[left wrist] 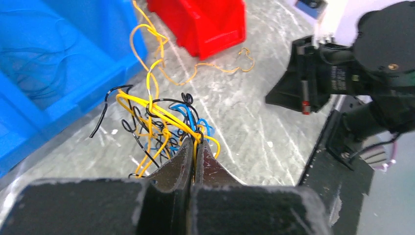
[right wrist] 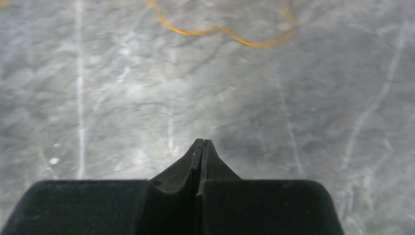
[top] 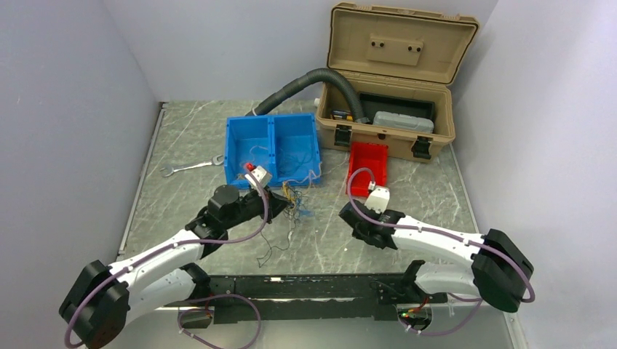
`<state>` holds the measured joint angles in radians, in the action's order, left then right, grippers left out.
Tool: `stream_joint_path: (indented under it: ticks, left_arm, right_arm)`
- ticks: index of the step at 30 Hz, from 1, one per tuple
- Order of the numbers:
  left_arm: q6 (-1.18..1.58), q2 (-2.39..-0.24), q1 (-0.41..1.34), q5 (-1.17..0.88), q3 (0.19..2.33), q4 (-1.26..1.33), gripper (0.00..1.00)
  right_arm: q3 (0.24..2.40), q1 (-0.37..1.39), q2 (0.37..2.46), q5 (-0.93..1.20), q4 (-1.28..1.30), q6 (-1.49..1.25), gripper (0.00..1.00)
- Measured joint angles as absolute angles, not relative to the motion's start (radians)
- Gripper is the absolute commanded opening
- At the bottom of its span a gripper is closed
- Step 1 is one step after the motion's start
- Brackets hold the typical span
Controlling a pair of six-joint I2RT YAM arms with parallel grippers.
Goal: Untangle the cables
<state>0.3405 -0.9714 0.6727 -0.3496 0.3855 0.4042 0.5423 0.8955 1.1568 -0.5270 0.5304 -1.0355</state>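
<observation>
The cables are a tangle of thin yellow, blue and black wires on the grey table in front of the blue bin. In the left wrist view the cables bunch just ahead of my left gripper, which is shut on a yellow strand at the edge of the tangle. From above, my left gripper sits at the tangle's left side. One yellow cable trails over the table ahead of my right gripper, which is shut and empty. My right gripper is right of the tangle, apart from it.
A blue two-part bin holds more thin dark wires behind the tangle. A red bin stands to the right, an open tan toolbox with a grey hose behind. A wrench lies at the left.
</observation>
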Motion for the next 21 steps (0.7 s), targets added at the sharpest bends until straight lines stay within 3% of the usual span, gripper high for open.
stream_joint_path:
  ticks: [2, 6, 8, 13, 21]
  left_arm:
    - [0.334, -0.961, 0.67, -0.297, 0.381, 0.389, 0.0]
    - [0.326, -1.032, 0.669, -0.348, 0.381, 0.398, 0.0]
    - [0.327, -1.084, 0.669, -0.407, 0.382, 0.411, 0.0]
    - [0.347, -1.178, 0.669, -0.598, 0.382, 0.492, 0.0]
    - [0.427, -1.228, 0.669, -0.833, 0.382, 0.701, 0.0]
  right_arm:
    - [0.544, 0.895, 1.158, -0.546, 0.575, -1.049, 0.18]
    - [0.5, 0.895, 1.06, -0.453, 0.429, -0.934, 0.65]
    - [0.447, 0.895, 0.96, -0.371, 0.314, -0.86, 0.75]
    - [0.384, 0.895, 0.805, -0.134, 0.047, -0.663, 0.78]
    - [0.422, 0.897, 0.9, 0.062, -0.065, -0.485, 0.67]
